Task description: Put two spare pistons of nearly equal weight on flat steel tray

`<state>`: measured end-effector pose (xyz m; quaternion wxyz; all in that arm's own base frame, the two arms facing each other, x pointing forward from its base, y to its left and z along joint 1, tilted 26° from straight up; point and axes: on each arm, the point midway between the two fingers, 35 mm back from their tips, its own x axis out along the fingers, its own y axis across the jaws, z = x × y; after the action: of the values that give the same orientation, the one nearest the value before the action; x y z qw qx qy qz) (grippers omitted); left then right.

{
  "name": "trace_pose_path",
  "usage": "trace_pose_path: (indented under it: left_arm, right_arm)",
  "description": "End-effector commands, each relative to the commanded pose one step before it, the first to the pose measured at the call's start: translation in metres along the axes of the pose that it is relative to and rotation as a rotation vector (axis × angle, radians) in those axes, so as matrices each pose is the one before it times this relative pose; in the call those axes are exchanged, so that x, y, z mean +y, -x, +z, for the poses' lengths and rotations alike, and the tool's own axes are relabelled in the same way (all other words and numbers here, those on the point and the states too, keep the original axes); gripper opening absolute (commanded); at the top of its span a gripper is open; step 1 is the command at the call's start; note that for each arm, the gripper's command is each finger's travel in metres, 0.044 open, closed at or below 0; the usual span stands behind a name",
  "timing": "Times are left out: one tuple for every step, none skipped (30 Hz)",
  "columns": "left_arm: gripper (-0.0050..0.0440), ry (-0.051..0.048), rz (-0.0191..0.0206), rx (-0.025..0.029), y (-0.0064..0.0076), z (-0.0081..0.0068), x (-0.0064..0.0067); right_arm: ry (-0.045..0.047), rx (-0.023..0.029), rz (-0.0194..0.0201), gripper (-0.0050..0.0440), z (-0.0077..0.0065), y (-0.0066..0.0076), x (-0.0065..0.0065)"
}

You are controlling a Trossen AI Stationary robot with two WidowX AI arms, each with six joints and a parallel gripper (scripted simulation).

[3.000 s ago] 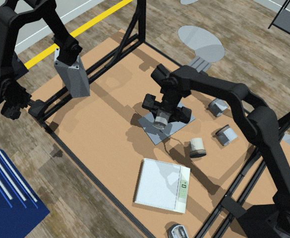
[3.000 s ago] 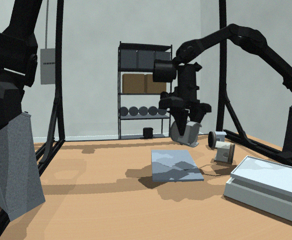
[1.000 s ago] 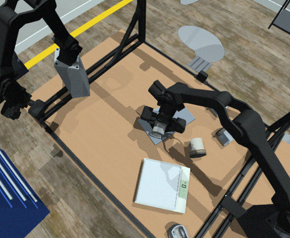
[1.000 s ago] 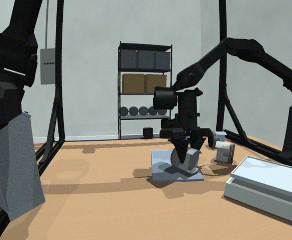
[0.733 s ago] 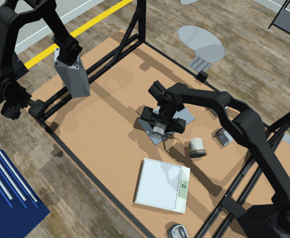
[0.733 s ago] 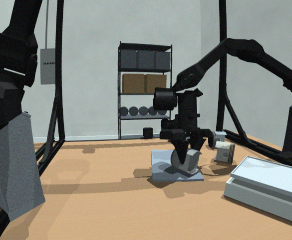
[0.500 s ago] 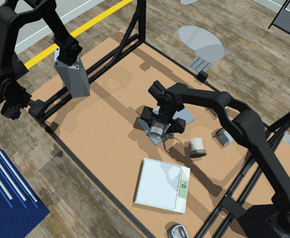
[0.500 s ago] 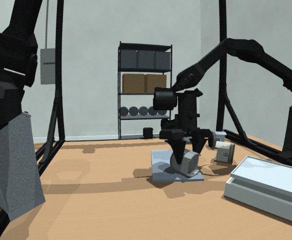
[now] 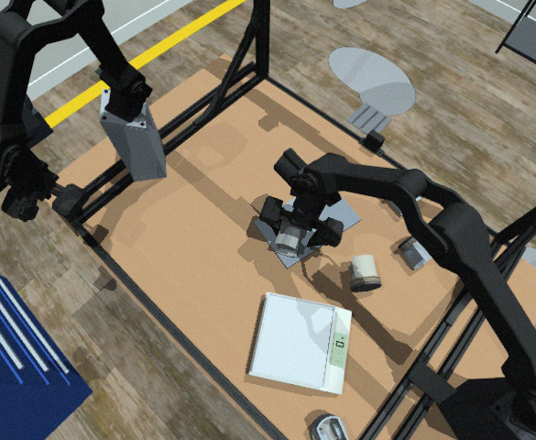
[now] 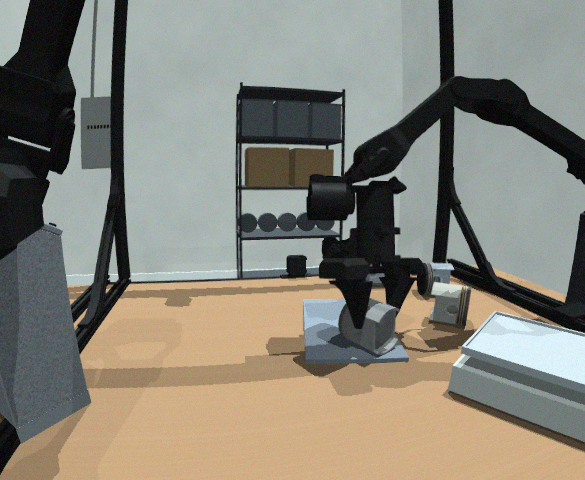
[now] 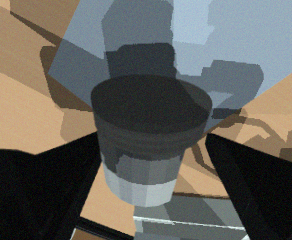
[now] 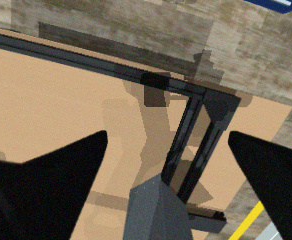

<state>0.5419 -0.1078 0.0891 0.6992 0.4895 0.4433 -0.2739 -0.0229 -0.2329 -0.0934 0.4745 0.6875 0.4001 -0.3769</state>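
Observation:
A grey piston point(image 9: 288, 242) point(image 10: 377, 330) point(image 11: 143, 165) lies tilted over the front corner of the flat steel tray point(image 9: 345, 217) point(image 10: 317, 312) point(image 11: 276, 30); whether its whole weight rests there is hard to tell. My left gripper point(image 9: 300, 236) point(image 10: 378, 317) point(image 11: 157, 137) is open, its fingers standing around this piston. Off the tray are a pale piston point(image 9: 365, 269) point(image 10: 448, 304), a piston point(image 9: 415, 253) point(image 10: 440, 268) beyond it, one partly hidden piston point(image 9: 397, 208) under the left arm, and one point(image 9: 329, 430) near the scale. My right gripper point(image 12: 167, 136) is open and empty, away from the pistons.
A scale point(image 9: 291, 341) point(image 10: 535, 346) reading 0 stands on the bench in front of the tray. A cable-like dark curve lies near the tray's corner. Black frame rails point(image 9: 163, 322) edge the bench. A grey arm stand point(image 9: 139, 147) point(image 10: 39, 330) point(image 12: 156, 215) rises at the far side.

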Motion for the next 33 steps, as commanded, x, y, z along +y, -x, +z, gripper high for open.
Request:
trace_pose_path:
  left_arm:
    - [0.0378,-0.00213,0.00202,0.00100,0.00411,-0.00009,0.00060]
    - [0.0378,0.00000,0.00000,0.00000,0.00167,0.00001,0.00003]
    - [0.0378,0.00000,0.00000,0.00000,0.00167,0.00001,0.00003]
    - [0.0378,0.00000,0.00000,0.00000,0.00000,0.00000,0.00000]
    - [0.0378,0.00000,0.00000,0.00000,0.00000,0.00000,0.00000]
    - [0.0378,0.00000,0.00000,0.00000,0.00167,0.00001,0.00003]
    - [0.0378,0.00000,0.00000,0.00000,0.00167,0.00001,0.00003]
    - [0.0378,0.00000,0.00000,0.00000,0.00167,0.00001,0.00003]
    - [0.0378,0.00000,0.00000,0.00000,0.00167,0.00001,0.00003]
    - [0.0378,0.00000,0.00000,0.00000,0.00167,0.00001,0.00003]
    - [0.0378,0.00000,0.00000,0.00000,0.00167,0.00001,0.00003]
    - [0.0378,0.00000,0.00000,0.00000,0.00167,0.00001,0.00003]
    - [0.0378,0.00000,0.00000,0.00000,0.00167,0.00001,0.00003]
    - [0.0378,0.00000,0.00000,0.00000,0.00167,0.00001,0.00003]
    - [0.0378,0.00000,0.00000,0.00000,0.00167,0.00001,0.00003]
    - [0.0378,0.00000,0.00000,0.00000,0.00167,0.00001,0.00003]
    - [0.0378,0.00000,0.00000,0.00000,0.00167,0.00001,0.00003]
    - [0.0378,0.00000,0.00000,0.00000,0.00167,0.00001,0.00003]
    - [0.0378,0.00000,0.00000,0.00000,0.00167,0.00001,0.00003]
    - [0.0378,0.00000,0.00000,0.00000,0.00167,0.00001,0.00003]
    - [0.0378,0.00000,0.00000,0.00000,0.00000,0.00000,0.00000]
    - [0.0378,0.00000,0.00000,0.00000,0.00000,0.00000,0.00000]
    - [0.0378,0.00000,0.00000,0.00000,0.00167,0.00001,0.00003]
    - [0.0378,0.00000,0.00000,0.00000,0.00167,0.00001,0.00003]
    - [0.0378,0.00000,0.00000,0.00000,0.00167,0.00001,0.00003]
    - [0.0378,0.00000,0.00000,0.00000,0.00167,0.00001,0.00003]
    - [0.0378,0.00000,0.00000,0.00000,0.00167,0.00001,0.00003]
    - [0.0378,0.00000,0.00000,0.00000,0.00167,0.00001,0.00003]
    - [0.0378,0.00000,0.00000,0.00000,0.00167,0.00001,0.00003]
    - [0.0378,0.00000,0.00000,0.00000,0.00167,0.00001,0.00003]
    - [0.0378,0.00000,0.00000,0.00000,0.00167,0.00001,0.00003]
    - [0.0378,0.00000,0.00000,0.00000,0.00167,0.00001,0.00003]
    - [0.0378,0.00000,0.00000,0.00000,0.00167,0.00001,0.00003]
  right_arm:
    - [0.00010,0.00090,0.00111,0.0440,-0.00022,-0.00013,0.00018]
    - [0.00000,0.00000,0.00000,0.0440,0.00000,0.00000,0.00000]
    - [0.00000,0.00000,0.00000,0.0440,0.00000,0.00000,0.00000]
    - [0.00000,0.00000,0.00000,0.0440,0.00000,0.00000,0.00000]
    - [0.00000,0.00000,0.00000,0.0440,0.00000,0.00000,0.00000]
    - [0.00000,0.00000,0.00000,0.0440,0.00000,0.00000,0.00000]
    - [0.00000,0.00000,0.00000,0.0440,0.00000,0.00000,0.00000]
    - [0.00000,0.00000,0.00000,0.0440,0.00000,0.00000,0.00000]
    - [0.00000,0.00000,0.00000,0.0440,0.00000,0.00000,0.00000]
    - [0.00000,0.00000,0.00000,0.0440,0.00000,0.00000,0.00000]
    - [0.00000,0.00000,0.00000,0.0440,0.00000,0.00000,0.00000]
    - [0.00000,0.00000,0.00000,0.0440,0.00000,0.00000,0.00000]
    - [0.00000,0.00000,0.00000,0.0440,0.00000,0.00000,0.00000]
    - [0.00000,0.00000,0.00000,0.0440,0.00000,0.00000,0.00000]
    - [0.00000,0.00000,0.00000,0.0440,0.00000,0.00000,0.00000]
    - [0.00000,0.00000,0.00000,0.0440,0.00000,0.00000,0.00000]
    - [0.00000,0.00000,0.00000,0.0440,0.00000,0.00000,0.00000]
    - [0.00000,0.00000,0.00000,0.0440,0.00000,0.00000,0.00000]
    - [0.00000,0.00000,0.00000,0.0440,0.00000,0.00000,0.00000]
    - [0.00000,0.00000,0.00000,0.0440,0.00000,0.00000,0.00000]
    - [0.00000,0.00000,0.00000,0.0440,0.00000,0.00000,0.00000]
    - [0.00000,0.00000,0.00000,0.0440,0.00000,0.00000,0.00000]
    - [0.00000,0.00000,0.00000,0.0440,0.00000,0.00000,0.00000]
    - [0.00000,0.00000,0.00000,0.0440,0.00000,0.00000,0.00000]
    - [0.00000,0.00000,0.00000,0.0440,0.00000,0.00000,0.00000]
    - [0.00000,0.00000,0.00000,0.0440,0.00000,0.00000,0.00000]
    - [0.00000,0.00000,0.00000,0.0440,0.00000,0.00000,0.00000]
    - [0.00000,0.00000,0.00000,0.0440,0.00000,0.00000,0.00000]
    - [0.00000,0.00000,0.00000,0.0440,0.00000,0.00000,0.00000]
    - [0.00000,0.00000,0.00000,0.0440,0.00000,0.00000,0.00000]
    - [0.00000,0.00000,0.00000,0.0440,0.00000,0.00000,0.00000]
    - [0.00000,0.00000,0.00000,0.0440,0.00000,0.00000,0.00000]
    - [0.00000,0.00000,0.00000,0.0440,0.00000,0.00000,0.00000]
